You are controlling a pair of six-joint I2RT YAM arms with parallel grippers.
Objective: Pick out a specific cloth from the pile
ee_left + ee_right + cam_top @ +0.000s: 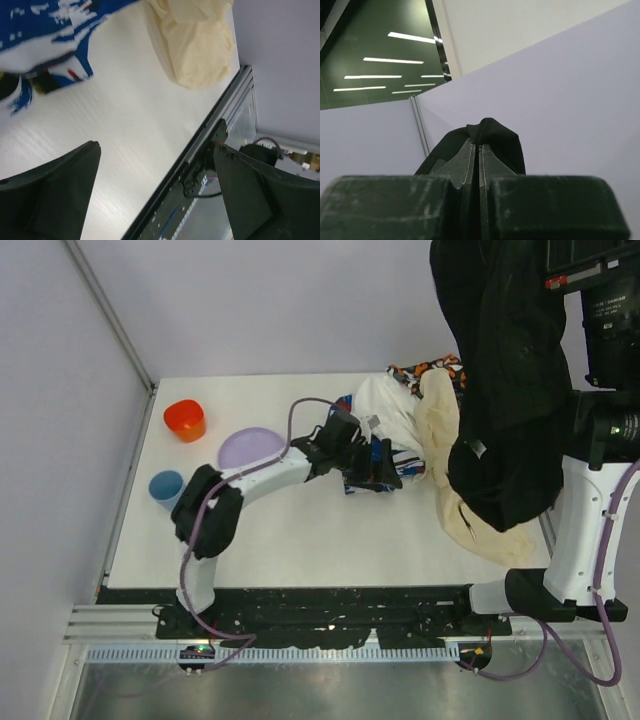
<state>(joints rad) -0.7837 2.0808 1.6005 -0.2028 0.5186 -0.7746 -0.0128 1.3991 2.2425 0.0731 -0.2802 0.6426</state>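
Holding the black cloth [505,390] way up off the desk [300,530] right now. From the right wrist view, the right fingers [476,160] are pressing flat together with a fold of the black fabric pinched between their tips and poking out just past them. In the top view the cloth is dangling in a long bunch on the right side, clear of the pile [400,425] and hanging in front of the cream cloth [440,425], which is trailing down toward the near right edge of the desk.

Our left fingers [382,472] are reaching out low over the near side of the pile. In the wrist view they're spread wide and gripping nothing, with bare desk showing between them. The blue-white patterned piece [50,35] is lying just ahead of them and the cream cloth is further off. So the black cloth is well apart from the left fingers and only the right ones are touching it.

A purple plate [250,448], an orange cup [185,420] and a blue cup [166,487] are sitting off on the left of the desk.
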